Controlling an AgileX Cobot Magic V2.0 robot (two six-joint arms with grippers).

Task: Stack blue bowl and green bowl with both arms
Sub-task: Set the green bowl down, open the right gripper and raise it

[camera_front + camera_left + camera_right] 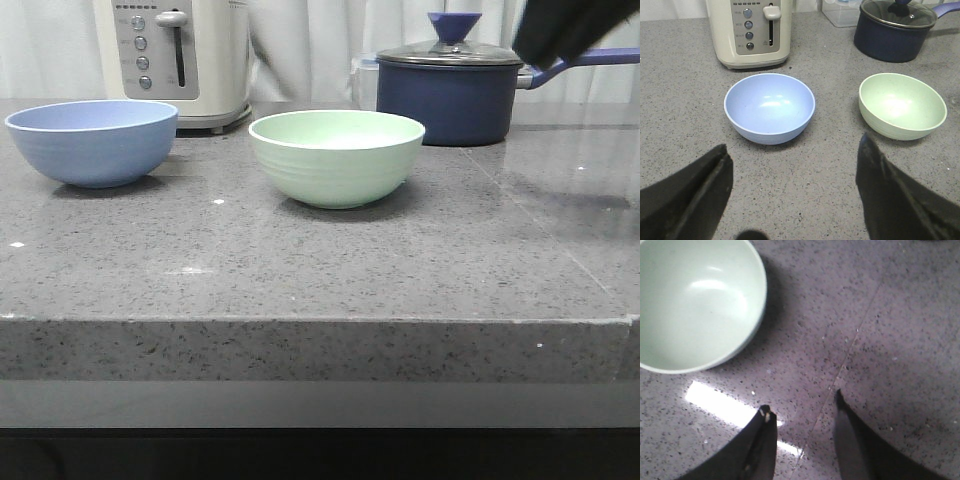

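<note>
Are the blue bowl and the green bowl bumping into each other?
Apart. The front view shows bare grey counter between the blue bowl and the green bowl, and the left wrist view shows the same gap.

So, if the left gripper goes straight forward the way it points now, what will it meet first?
Most likely the blue bowl. In the left wrist view it sits just ahead of the open left gripper, slightly off centre between the fingers, with bare countertop before it. The toaster stands behind the bowl. Depth is hard to judge.
</note>
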